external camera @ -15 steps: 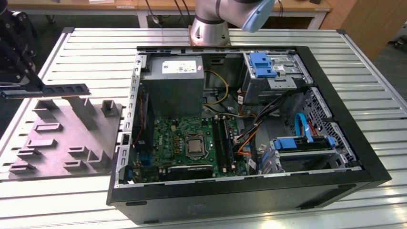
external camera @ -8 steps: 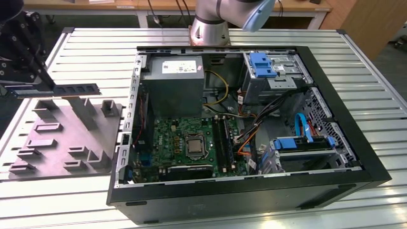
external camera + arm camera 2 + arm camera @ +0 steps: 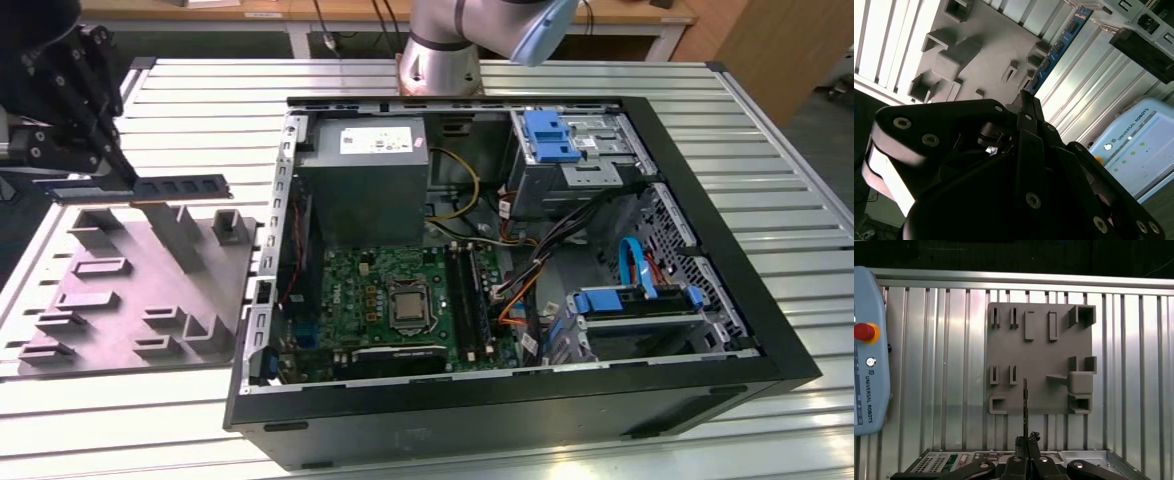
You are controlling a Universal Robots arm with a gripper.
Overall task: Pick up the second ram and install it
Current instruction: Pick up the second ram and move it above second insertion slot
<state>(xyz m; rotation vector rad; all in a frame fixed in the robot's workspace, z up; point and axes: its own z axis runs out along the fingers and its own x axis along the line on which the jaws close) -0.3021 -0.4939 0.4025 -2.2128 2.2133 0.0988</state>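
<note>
The second ram [image 3: 180, 187] is a thin dark stick with a row of black chips, held level and on edge just above the far edge of the grey fixture plate [image 3: 134, 290]. My gripper [image 3: 127, 182] is shut on it near its middle. In the second wrist view the ram [image 3: 1059, 45] runs out from the gripper [image 3: 1026, 96] as a blue strip. The first wrist view shows the ram [image 3: 1025, 400] edge-on above the gripper [image 3: 1026, 439], over the plate [image 3: 1039, 340]. The green motherboard [image 3: 387, 290] with its long black slots [image 3: 467, 295] lies in the open case at the exterior view's right.
The open black computer case [image 3: 747, 330] holds a grey power supply [image 3: 363, 180], blue drive brackets [image 3: 547, 135], cables and a second blue bracket [image 3: 641, 300]. The arm's base [image 3: 441, 60] stands behind the case. A teach pendant [image 3: 869, 350] lies on the slatted table [image 3: 787, 150].
</note>
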